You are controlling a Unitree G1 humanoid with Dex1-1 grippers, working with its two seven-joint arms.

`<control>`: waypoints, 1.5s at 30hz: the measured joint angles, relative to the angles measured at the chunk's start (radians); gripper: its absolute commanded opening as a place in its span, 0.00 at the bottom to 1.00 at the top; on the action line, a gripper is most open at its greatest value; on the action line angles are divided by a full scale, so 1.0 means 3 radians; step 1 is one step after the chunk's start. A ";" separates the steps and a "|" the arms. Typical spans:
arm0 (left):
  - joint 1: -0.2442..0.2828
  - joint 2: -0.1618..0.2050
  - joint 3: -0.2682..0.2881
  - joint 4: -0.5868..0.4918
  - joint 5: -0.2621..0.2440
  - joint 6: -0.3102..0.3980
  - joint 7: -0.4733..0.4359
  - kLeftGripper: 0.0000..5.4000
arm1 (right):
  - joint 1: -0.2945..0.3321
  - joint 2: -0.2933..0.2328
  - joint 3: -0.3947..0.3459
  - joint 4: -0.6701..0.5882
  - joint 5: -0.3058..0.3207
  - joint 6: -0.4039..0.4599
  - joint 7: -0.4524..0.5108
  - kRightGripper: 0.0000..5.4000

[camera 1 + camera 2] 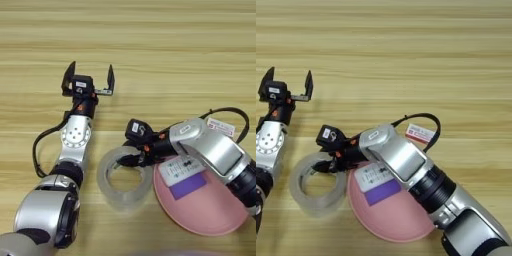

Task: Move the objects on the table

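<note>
A wide clear tape roll (109,186) lies flat on the table (150,60), just left of the pink plate (215,215). My right gripper (126,160) reaches in from the right and rests at the roll's upper right rim, over its hole. My left gripper (89,79) stands open further up the table, well apart from the roll, with nothing between its fingers. A small white-and-red flat box (220,126) lies behind the right forearm, under a black cable. A white flat thing with a purple patch (182,176) lies on the plate.
The right arm (406,165) crosses above the plate's upper edge. The left arm (75,140) stretches up along the left side of the roll. The plate touches or nearly touches the roll's right side.
</note>
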 measured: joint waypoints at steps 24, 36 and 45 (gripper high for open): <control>0.0003 0.0000 0.0002 -0.0004 0.0000 -0.0041 0.0020 1.00 | -0.0133 0.0080 -0.0341 0.0493 -0.0027 -0.0157 -0.0017 0.27; 0.0009 0.0002 0.0012 -0.0023 -0.0005 -0.0077 0.0027 1.00 | -0.0594 0.0153 -0.0890 0.1653 -0.0121 -0.0662 -0.0163 0.27; 0.0013 0.0004 0.0013 -0.0029 -0.0007 -0.0080 0.0027 1.00 | -0.0912 0.0182 -0.1206 0.2518 -0.0220 -0.1094 -0.0227 0.27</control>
